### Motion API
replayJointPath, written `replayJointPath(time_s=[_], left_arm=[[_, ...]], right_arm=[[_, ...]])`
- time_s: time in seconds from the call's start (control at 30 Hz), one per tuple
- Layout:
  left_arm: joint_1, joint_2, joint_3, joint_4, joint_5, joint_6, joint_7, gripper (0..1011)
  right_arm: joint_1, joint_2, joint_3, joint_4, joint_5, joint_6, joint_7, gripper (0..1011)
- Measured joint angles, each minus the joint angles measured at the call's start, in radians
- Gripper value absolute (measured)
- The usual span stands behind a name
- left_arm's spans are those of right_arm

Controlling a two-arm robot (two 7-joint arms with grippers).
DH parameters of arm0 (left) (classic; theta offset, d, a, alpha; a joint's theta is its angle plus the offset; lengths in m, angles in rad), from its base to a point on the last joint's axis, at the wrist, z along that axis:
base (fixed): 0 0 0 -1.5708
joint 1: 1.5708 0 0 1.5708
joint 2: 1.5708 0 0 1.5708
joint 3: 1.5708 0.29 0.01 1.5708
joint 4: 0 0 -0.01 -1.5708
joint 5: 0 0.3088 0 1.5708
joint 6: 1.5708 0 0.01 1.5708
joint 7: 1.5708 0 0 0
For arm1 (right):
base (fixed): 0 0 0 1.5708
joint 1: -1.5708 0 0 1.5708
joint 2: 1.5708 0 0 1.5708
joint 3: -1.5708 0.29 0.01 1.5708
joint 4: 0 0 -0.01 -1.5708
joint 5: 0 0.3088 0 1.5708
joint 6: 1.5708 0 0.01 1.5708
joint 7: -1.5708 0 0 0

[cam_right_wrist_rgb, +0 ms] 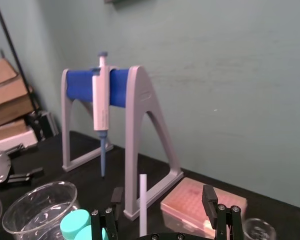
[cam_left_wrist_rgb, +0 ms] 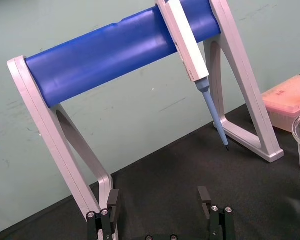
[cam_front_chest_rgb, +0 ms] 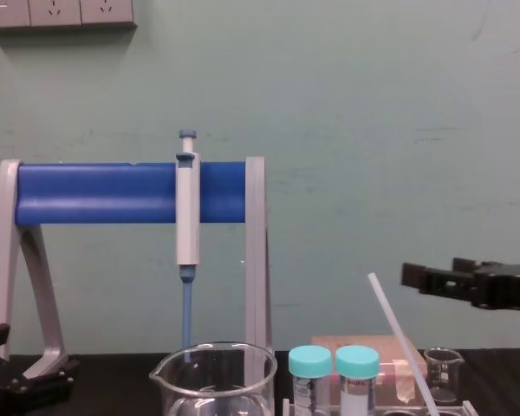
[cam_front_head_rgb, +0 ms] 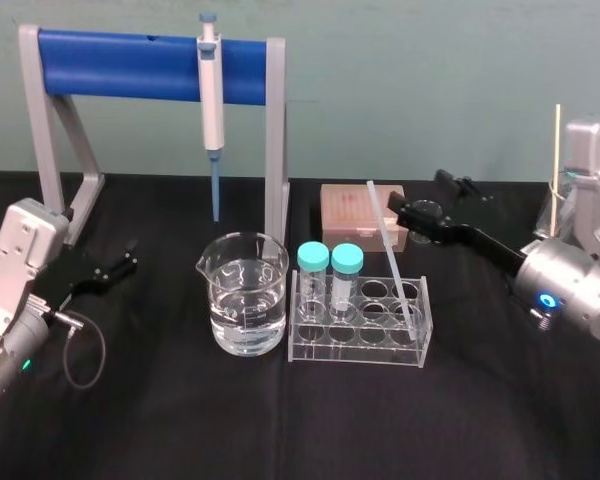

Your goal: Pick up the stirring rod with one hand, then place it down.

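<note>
Your right gripper, jaws apart, is the nearer one. The stirring rod stands just left of it, leaning in the clear rack, top toward far left. The left gripper idles at left, jaws apart too.

Place: a laboratory.
Glassware: a beaker of clear liquid on the black desk.
Tools: a pipette hanging on a grey-and-blue stand.
Samples: two capped tubes in a clear rack.
Supplies: a pink box behind the rack.
</note>
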Motion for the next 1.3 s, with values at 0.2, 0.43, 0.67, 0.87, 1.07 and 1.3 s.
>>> replayJointPath(time_s=[0.2, 0.43, 0.67, 0.87, 1.07, 1.3], left_arm=[[0.0, 0.0, 0.0, 0.0, 0.0, 0.0, 0.0, 1000], [0.0, 0.0, 0.0, 0.0, 0.0, 0.0, 0.0, 1000], [0.0, 0.0, 0.0, 0.0, 0.0, 0.0, 0.0, 1000], [0.0, 0.0, 0.0, 0.0, 0.0, 0.0, 0.0, 1000], [0.0, 0.0, 0.0, 0.0, 0.0, 0.0, 0.0, 1001], [0.0, 0.0, 0.0, 0.0, 0.0, 0.0, 0.0, 1000]], right_arm=[[0.06, -0.03, -0.033, 0.065, -0.026, 0.032, 0.035, 1003], [0.106, -0.055, -0.064, 0.127, -0.049, 0.058, 0.061, 1003], [0.126, -0.07, -0.075, 0.16, -0.067, 0.065, 0.065, 1003], [0.129, -0.071, -0.076, 0.163, -0.073, 0.065, 0.065, 1003], [0.127, -0.071, -0.075, 0.161, -0.072, 0.065, 0.064, 1003], [0.126, -0.07, -0.075, 0.159, -0.07, 0.064, 0.064, 890]])
